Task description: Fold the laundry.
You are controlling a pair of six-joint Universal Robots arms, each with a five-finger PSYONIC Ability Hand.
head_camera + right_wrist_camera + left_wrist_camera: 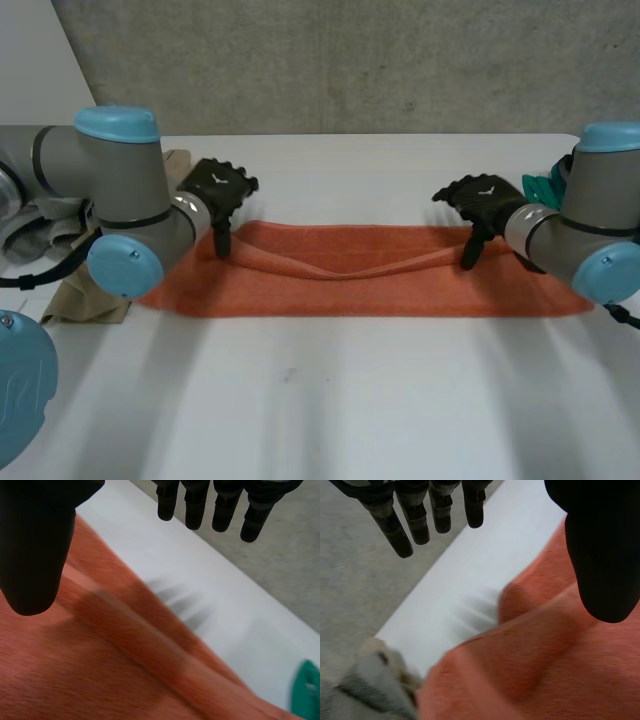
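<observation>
An orange towel (360, 285) lies folded into a long strip across the white table (350, 400), its far layer rumpled and sagging in the middle. My left hand (218, 188) hovers at the towel's far left end, open, its thumb pointing down at the folded edge. In the left wrist view the fingers (402, 530) hang over bare table and the thumb (602, 555) over the towel (545, 665). My right hand (482, 198) is at the far right end, open the same way, with its thumb (35, 545) above the towel (75, 670). Neither hand holds anything.
A heap of grey and beige clothes (45, 235) lies at the table's left edge behind my left arm, seen as grey cloth (370, 685) past the towel's end. A green thing (545, 185) sits by my right arm. A concrete wall stands behind the table.
</observation>
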